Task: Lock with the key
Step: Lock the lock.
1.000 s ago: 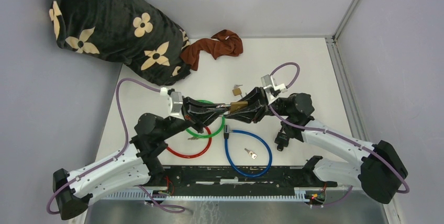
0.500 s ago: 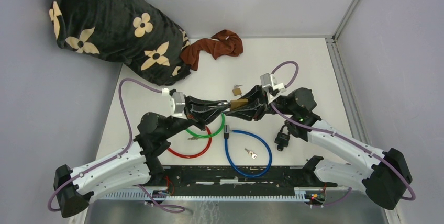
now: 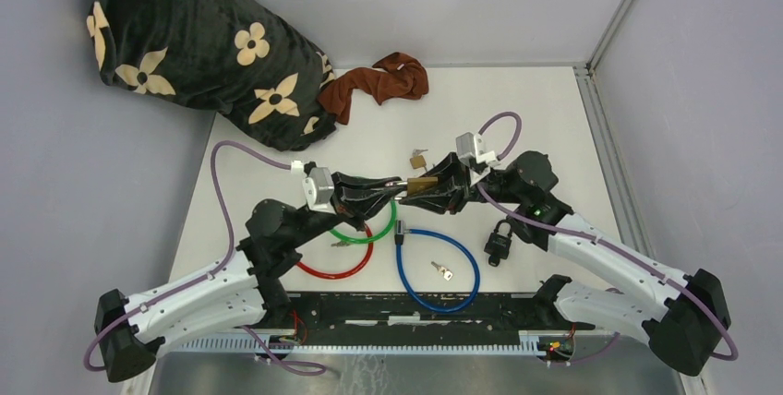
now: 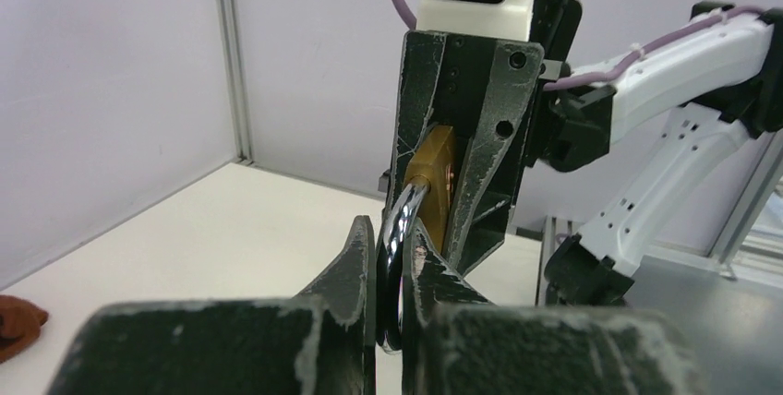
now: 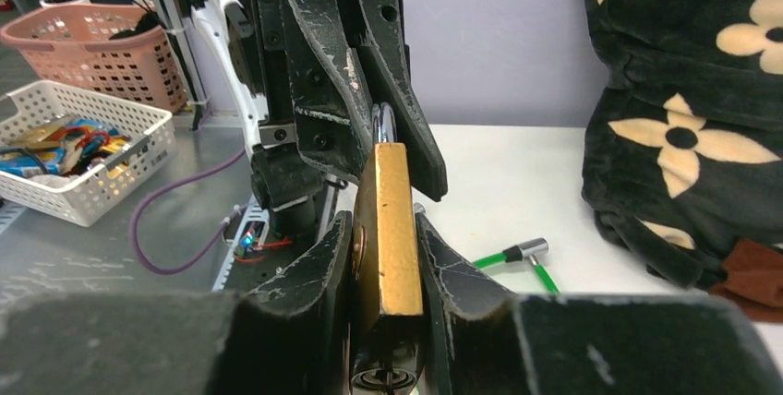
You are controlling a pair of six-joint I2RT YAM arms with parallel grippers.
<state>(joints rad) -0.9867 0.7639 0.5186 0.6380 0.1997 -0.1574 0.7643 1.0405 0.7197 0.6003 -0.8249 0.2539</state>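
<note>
A brass padlock hangs in the air between both grippers, over the middle of the table. My left gripper is shut on its silver shackle, which sits edge-on between the fingers. My right gripper is shut on the brass body, and the keyhole end faces the right wrist camera. A small loose key lies on the table inside the blue cable loop, near the front and apart from both grippers.
A black padlock sits under the right arm. A small brass lock lies behind the grippers. Red, green and blue cable loops lie below them. A flowered black blanket and a brown cloth lie at the back.
Both grippers, still joined on the padlock, have stayed nearly in place. The right forearm has shifted slightly aside, so the black padlock shows fully.
</note>
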